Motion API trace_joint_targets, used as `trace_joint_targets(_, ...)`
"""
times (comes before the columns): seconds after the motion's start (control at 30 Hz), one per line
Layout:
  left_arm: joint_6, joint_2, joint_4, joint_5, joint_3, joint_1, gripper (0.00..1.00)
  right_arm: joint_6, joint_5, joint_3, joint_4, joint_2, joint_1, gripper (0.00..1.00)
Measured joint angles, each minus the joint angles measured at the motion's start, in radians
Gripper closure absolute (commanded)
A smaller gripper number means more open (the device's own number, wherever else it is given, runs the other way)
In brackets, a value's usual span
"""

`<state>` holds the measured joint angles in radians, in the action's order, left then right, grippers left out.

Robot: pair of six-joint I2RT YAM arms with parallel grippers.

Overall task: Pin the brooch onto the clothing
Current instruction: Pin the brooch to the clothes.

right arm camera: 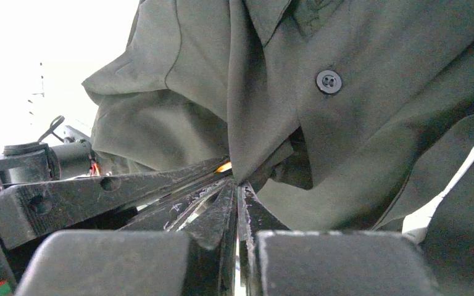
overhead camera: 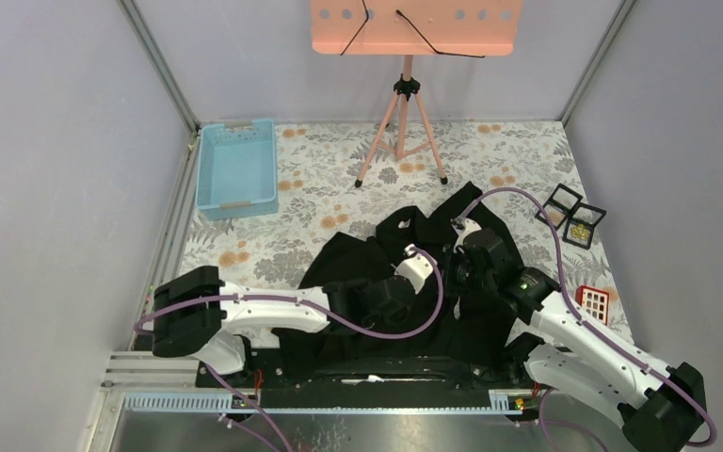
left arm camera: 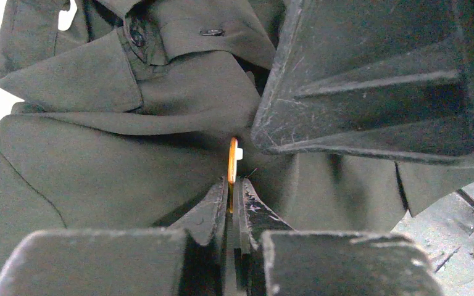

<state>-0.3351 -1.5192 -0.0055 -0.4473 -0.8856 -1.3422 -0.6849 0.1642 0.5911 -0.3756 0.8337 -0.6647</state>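
Note:
The clothing [overhead camera: 358, 259], a black button-front shirt, lies crumpled on the table in front of both arms. In the left wrist view my left gripper [left arm camera: 234, 182] is shut on the brooch [left arm camera: 232, 160], a thin orange-gold piece seen edge-on, standing up against the shirt [left arm camera: 129, 154] below the collar. My right gripper [right arm camera: 237, 185] is shut, with a fold of the shirt's front edge [right arm camera: 265, 111] pinched at its tips, right beside the brooch [right arm camera: 223, 166]. Its broad black finger [left arm camera: 370, 92] fills the upper right of the left wrist view. Both grippers [overhead camera: 447, 268] meet over the shirt's middle.
A light blue bin [overhead camera: 237, 168] stands at the back left. A pink tripod stand [overhead camera: 403, 122] rises at the back centre. Small open black boxes [overhead camera: 572, 217] and a red-and-white gridded piece [overhead camera: 595, 301] lie to the right of the shirt on the floral cloth [overhead camera: 282, 235].

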Motion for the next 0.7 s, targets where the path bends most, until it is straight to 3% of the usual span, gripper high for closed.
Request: trace_joint_targets(0.7, -0.089, 0.0, 0.018, -0.062, -0.006, 0.0, 1.0, 0.011, 0.082, 0.0, -0.001, 0.002, 0.0, 1.0)
